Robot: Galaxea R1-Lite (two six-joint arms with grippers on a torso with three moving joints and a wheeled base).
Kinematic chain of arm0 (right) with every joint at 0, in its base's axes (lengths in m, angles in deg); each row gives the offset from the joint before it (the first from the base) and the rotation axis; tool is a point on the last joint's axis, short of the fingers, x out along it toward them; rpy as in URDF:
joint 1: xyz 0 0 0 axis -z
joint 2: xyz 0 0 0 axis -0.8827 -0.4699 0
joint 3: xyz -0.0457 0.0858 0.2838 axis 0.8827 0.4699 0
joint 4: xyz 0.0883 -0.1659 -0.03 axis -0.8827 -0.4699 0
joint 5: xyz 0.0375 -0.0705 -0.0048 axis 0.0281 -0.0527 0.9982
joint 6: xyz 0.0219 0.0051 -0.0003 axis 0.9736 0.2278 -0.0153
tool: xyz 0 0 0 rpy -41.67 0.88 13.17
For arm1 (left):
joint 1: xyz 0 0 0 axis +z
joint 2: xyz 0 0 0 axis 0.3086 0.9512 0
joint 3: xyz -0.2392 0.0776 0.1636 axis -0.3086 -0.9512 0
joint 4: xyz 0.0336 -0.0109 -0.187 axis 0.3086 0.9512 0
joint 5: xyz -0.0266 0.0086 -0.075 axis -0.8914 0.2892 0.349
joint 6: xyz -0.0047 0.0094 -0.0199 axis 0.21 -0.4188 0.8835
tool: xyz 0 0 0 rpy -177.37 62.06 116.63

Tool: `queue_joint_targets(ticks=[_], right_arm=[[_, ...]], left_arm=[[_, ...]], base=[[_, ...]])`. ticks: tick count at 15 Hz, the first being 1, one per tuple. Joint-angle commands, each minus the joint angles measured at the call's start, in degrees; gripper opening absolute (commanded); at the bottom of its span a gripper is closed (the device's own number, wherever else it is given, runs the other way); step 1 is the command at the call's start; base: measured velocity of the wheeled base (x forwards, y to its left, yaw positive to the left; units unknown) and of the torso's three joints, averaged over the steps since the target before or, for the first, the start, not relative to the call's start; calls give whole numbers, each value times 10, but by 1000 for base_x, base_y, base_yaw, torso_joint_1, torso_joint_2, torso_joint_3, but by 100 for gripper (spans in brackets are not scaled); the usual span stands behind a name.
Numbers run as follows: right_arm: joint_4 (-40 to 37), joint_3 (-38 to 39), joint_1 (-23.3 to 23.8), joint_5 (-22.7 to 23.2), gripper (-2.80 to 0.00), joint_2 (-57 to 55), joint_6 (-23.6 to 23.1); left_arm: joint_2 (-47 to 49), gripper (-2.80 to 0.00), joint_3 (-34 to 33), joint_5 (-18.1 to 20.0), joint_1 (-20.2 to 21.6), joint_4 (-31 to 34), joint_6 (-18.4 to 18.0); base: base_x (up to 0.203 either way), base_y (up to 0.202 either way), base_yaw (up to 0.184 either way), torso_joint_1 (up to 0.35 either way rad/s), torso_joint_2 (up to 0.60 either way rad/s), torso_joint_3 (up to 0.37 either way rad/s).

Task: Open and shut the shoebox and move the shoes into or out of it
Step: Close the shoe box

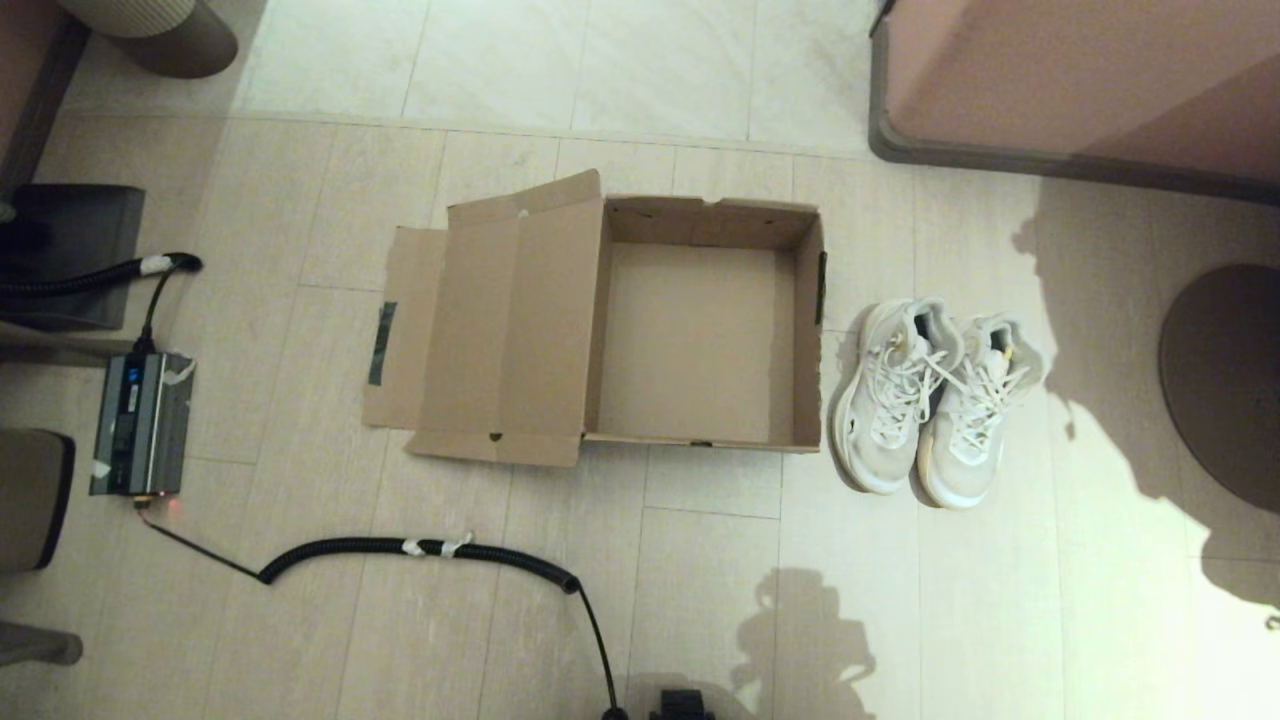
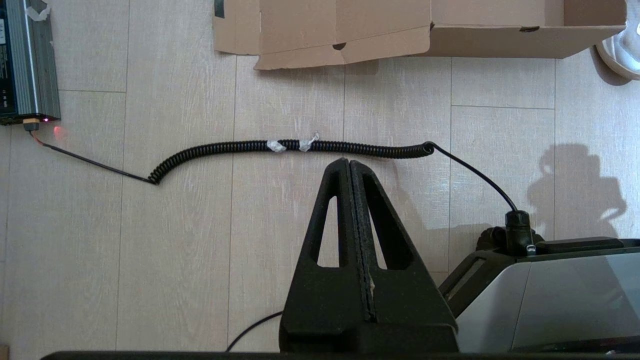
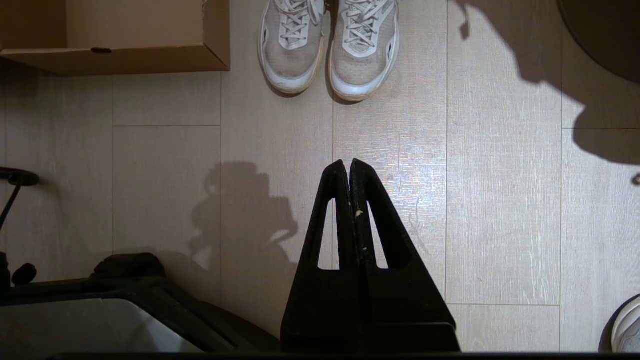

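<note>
The brown cardboard shoebox (image 1: 810, 330) stands open and empty on the floor, its flap lid (image 1: 500, 330) laid flat to the left with a dark tape strip on its edge. The pair of white mesh shoes (image 1: 930, 400) stands side by side on the floor just right of the box, toes toward me. In the right wrist view the shoes (image 3: 327, 45) lie ahead of my right gripper (image 3: 348, 162), which is shut, empty and well short of them. My left gripper (image 2: 348, 161) is shut and empty, short of the box (image 2: 500, 42). Neither arm shows in the head view.
A black coiled cable (image 1: 420, 548) curves across the floor in front of the box, joined to a grey power unit (image 1: 140, 420) at the left. A pink cabinet (image 1: 1080, 80) stands back right, a dark round base (image 1: 1225, 380) at the right. Another sneaker's toe (image 3: 627, 325) shows in the right wrist view.
</note>
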Motion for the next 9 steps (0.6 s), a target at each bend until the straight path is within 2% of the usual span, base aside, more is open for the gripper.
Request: queue_joint_targets(ticks=[1,6,9], right_arm=[[0,0,0,0,-280,-2,0],[0,0,0,0,-280,-2,0],[0,0,0,0,-280,-3,0]], left_arm=[[1,-280,-4,0,0,0,0],[1,-280,9,4,0,-2,0],[84,-280,138,23,-3,31,44]], base=[[0,0,0,0,0,0],[0,0,0,0,0,0],[0,0,0,0,0,0]])
